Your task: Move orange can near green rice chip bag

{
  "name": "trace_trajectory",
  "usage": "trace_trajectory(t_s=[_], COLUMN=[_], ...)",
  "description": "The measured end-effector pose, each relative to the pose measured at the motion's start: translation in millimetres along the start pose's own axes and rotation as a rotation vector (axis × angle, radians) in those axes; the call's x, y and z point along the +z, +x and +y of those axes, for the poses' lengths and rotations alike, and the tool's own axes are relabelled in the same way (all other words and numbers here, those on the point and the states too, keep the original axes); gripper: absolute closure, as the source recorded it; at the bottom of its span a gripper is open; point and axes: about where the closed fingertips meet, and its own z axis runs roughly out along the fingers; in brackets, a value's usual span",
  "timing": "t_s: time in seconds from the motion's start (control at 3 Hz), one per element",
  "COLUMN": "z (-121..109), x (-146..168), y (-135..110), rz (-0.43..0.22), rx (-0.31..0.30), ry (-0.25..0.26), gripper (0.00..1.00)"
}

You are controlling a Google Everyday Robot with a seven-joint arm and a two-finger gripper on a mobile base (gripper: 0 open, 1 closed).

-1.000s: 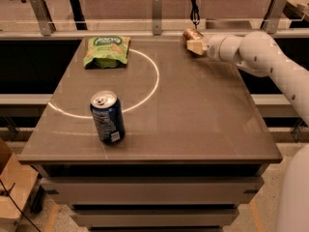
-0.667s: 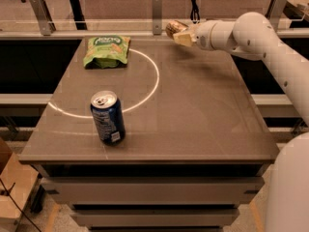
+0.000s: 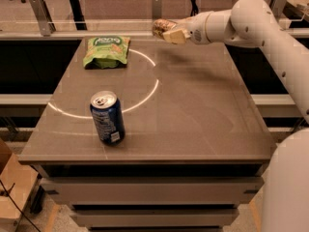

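Holding the orange can (image 3: 161, 27) aloft at upper centre, our gripper (image 3: 167, 31) has its fingers (image 3: 176, 36) clenched on it, clear of the bench (image 3: 203, 111), so we can lower it beside the green rice chip bag (image 3: 107, 50) at upper left.

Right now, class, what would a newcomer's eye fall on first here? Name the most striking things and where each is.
The white arm reaches in from the right, its end effector holding the orange can above the far edge of the table. A dark blue can stands upright near the front left, and the green rice chip bag lies flat at the far left.
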Motion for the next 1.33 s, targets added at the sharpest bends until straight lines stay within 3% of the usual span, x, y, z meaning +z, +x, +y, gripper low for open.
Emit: trace_trajectory(t_s=[0.33,1.0,1.33], z=[12.7,56.9,73.8], x=[8.3,39.1,53.1], y=[2.6,9.8,16.7], rz=[-0.006,-0.023,-0.028], rx=[0.017,0.070,0.106], ry=[-0.029,-0.163,-0.211], gripper=[1.00,1.00,0.83])
